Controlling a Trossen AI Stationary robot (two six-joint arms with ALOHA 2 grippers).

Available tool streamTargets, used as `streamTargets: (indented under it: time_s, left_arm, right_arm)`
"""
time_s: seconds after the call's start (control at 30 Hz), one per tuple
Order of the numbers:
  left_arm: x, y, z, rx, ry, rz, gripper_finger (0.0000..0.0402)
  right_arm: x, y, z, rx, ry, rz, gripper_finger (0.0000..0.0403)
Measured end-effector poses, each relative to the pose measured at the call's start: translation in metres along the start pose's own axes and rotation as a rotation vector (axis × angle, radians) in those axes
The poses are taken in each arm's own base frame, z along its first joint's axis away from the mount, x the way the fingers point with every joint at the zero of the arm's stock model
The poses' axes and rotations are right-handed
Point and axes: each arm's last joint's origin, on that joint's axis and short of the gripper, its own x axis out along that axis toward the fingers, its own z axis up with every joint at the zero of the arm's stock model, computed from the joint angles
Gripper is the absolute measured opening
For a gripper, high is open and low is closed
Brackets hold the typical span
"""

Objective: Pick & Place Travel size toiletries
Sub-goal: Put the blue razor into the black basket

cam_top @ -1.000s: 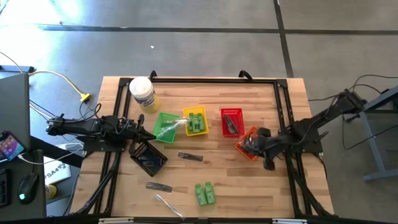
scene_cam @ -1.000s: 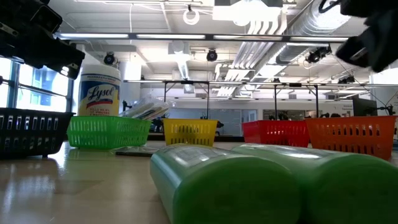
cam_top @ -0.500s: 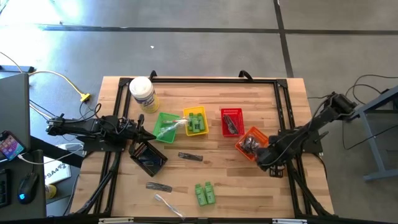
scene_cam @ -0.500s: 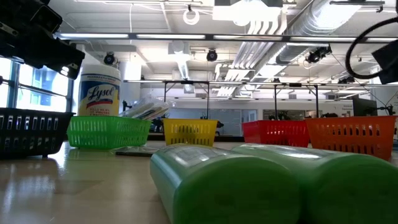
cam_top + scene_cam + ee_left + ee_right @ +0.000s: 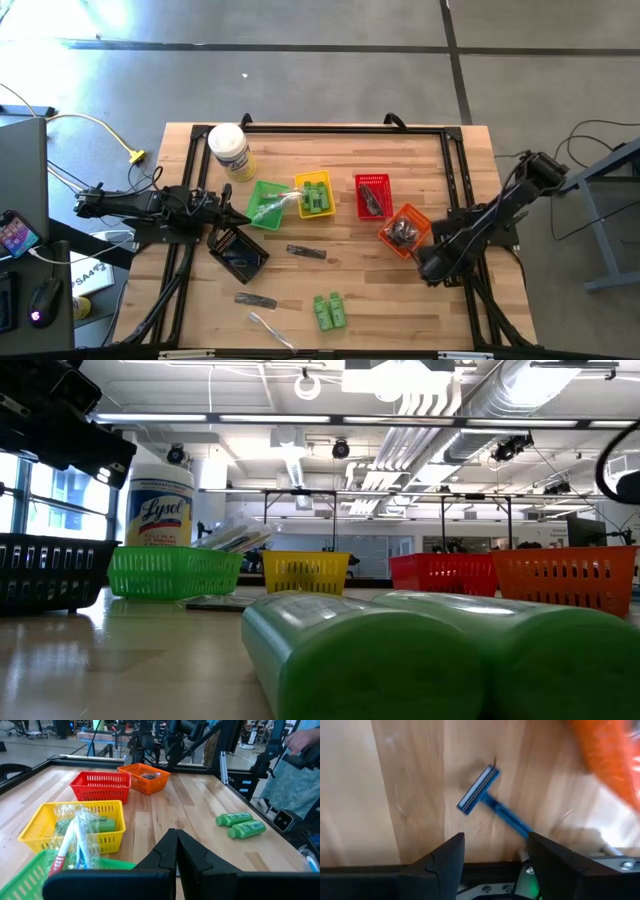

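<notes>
- Two of my pincers share this table, and only the right gripper [image 5: 432, 268] is at work; its fingers [image 5: 445, 865] stand apart with nothing between them, hovering low at the right side of the table just near of the orange basket [image 5: 403, 229].
- Straight ahead of those fingers a blue razor [image 5: 490, 805] lies flat on the bare wood, head one way and thin handle running back toward the right-hand finger; from above I cannot pick it out at all.
- I judge it very light, stiff plastic and slick. It lies so flat that my tips would have to come right down to the boards to pinch it.
- Best hold, I think, is across the handle just behind the head, jaws crosswise to its length. The head is wider and carries the blades, so I would leave it alone.
- My left gripper [image 5: 176, 851] waits at the table's left edge, fingers pressed together on nothing, beside the green basket [image 5: 264, 203] with its clear-wrapped sticks [image 5: 75, 840].
- Still loose on the wood: two green bottles [image 5: 329, 310] at the near middle, smooth and round, apt to roll, so I would squeeze them across the belly.
- Also loose are a dark stick [image 5: 306, 252] mid-table, another dark piece [image 5: 255, 300] nearer, and a clear-wrapped stick [image 5: 270, 328] at the near edge, whose crinkly film may slip.
</notes>
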Motion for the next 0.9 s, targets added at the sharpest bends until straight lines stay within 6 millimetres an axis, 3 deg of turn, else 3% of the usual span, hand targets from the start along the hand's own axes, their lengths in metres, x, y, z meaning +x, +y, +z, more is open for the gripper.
streamTargets:
  time_s: [0.17,0.37,0.9]
  left_arm:
    - [0.000,0.000,0.000,-0.005,0.000,0.000,0.0000]
    - [0.000,0.000,0.000,-0.004,-0.001,0.000,0.0000]
    - [0.000,0.000,0.001,-0.005,-0.010,-0.001,0.0000]
  right_arm:
    - [0.018,0.006,-0.002,-0.027,-0.030,0.062,0.0193]
    - [0.031,0.004,-0.004,-0.024,-0.072,0.021,0.0174]
    - [0.026,0.024,0.020,-0.077,-0.361,0.218,0.0162]
